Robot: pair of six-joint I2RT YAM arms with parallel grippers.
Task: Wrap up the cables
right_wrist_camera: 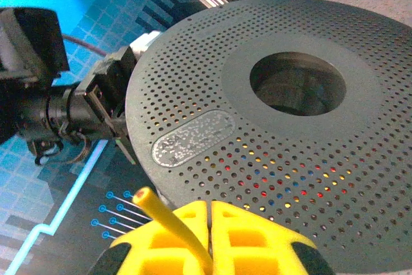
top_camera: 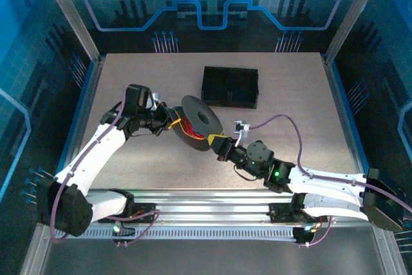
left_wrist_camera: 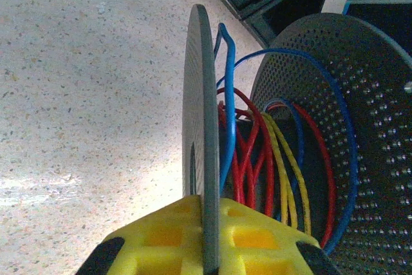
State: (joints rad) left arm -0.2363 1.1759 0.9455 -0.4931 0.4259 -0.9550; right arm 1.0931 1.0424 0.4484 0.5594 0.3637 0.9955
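Cables in red, blue and yellow lie in loose turns around the core of a dark grey reel, between its two round side plates. Your left wrist camera looks straight into that gap, where one blue loop rises nearly to the rim of the nearer plate. From the same camera you see the left pincer closed on the thin edge of that plate, with a yellow pad on each side of it.

Your right wrist camera faces the flat outer side of the other plate instead. You see rows of small holes, a round hub opening and a small metal label, and specks of red, blue and yellow show through the holes. There the right pincer is all but closed, its yellow pads nipping a yellow cable whose free end sticks out toward the upper left.

From above you get the layout. The reel is held tilted between the two arms over the middle of the surface, with the left pincer at its left rim and the right pincer at its lower right. Behind it and apart from it, a black box sits on the surface and seems split by a divider. Its inside reads as plain black, so you cannot tell what it holds.
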